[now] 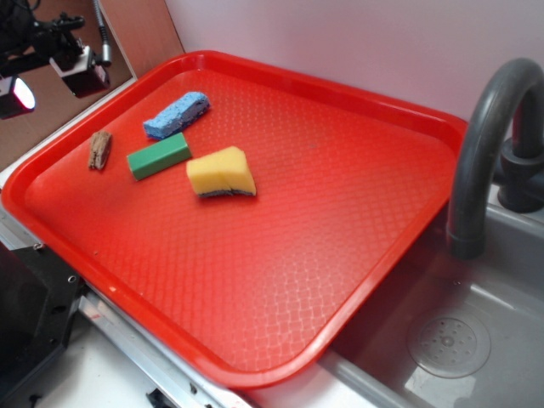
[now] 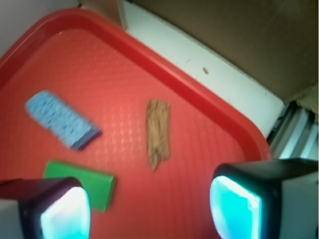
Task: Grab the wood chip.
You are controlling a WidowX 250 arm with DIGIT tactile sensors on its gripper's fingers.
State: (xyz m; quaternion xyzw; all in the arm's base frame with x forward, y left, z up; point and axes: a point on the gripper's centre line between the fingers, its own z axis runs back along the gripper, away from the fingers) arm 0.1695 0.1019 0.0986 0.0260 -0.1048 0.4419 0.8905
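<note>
claw (image 2: 149, 209) spread, fingertips cut off | wood chip (image 2: 158, 133) untouched | blue sponge (image 2: 60, 119) blurred

1. Exterior view: set high at the front, looking down and across the whole red tray (image 1: 357, 280) and the sink (image 1: 476, 340) beside it.
2. Wrist view: looks down between the gripper (image 2: 149, 209) fingers, close above the tray's corner.
3. Shared: wood chip (image 1: 100, 150) (image 2: 158, 133), blue sponge (image 1: 177, 115) (image 2: 60, 119), green block (image 1: 159, 156) (image 2: 87, 181).

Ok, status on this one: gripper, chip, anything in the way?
Gripper open, empty, above the tray. Wood chip lies flat and untouched ahead of the fingers. Green block close beside it, not touching.
</note>
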